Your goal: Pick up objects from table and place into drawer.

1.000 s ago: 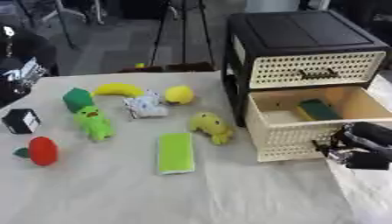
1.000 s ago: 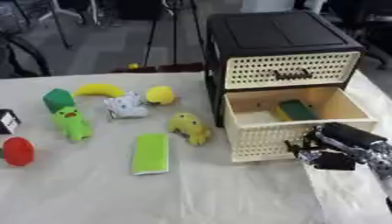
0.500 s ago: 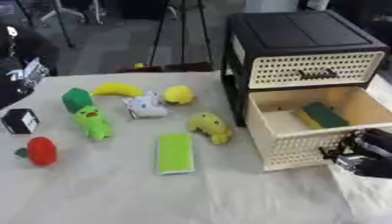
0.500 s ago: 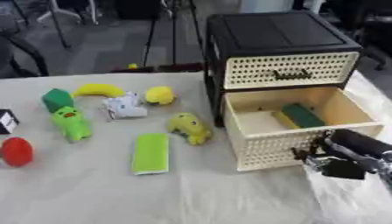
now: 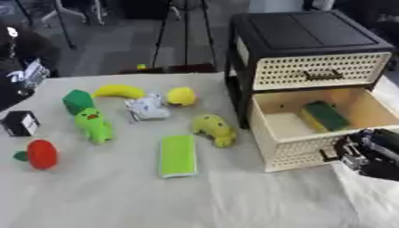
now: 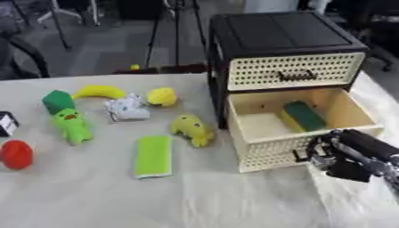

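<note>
Objects spread over the left and middle of the tabletop, pale cloth cover. Far left edge: black cube; below it a red round item with a green tip. Next right: dark green block, and a light green duck-shaped toy touching its lower side. Upper middle-left: banana. Just right of it a crumpled white and grey packet, then a yellow round fruit near the packet's upper right. Centre: flat green rectangular piece lying lengthwise; a yellow-green curved toy just beside its upper right corner.

Right half: black cabinet with cream perforated drawers. Upper drawer closed. Lower drawer pulled out, holding a green sponge with a yellow edge toward its right rear.

Lower right: right hand, black with silver parts, at the open drawer's front right corner, fingers curled, nothing seen held. Contact with the drawer front cannot be told.
</note>
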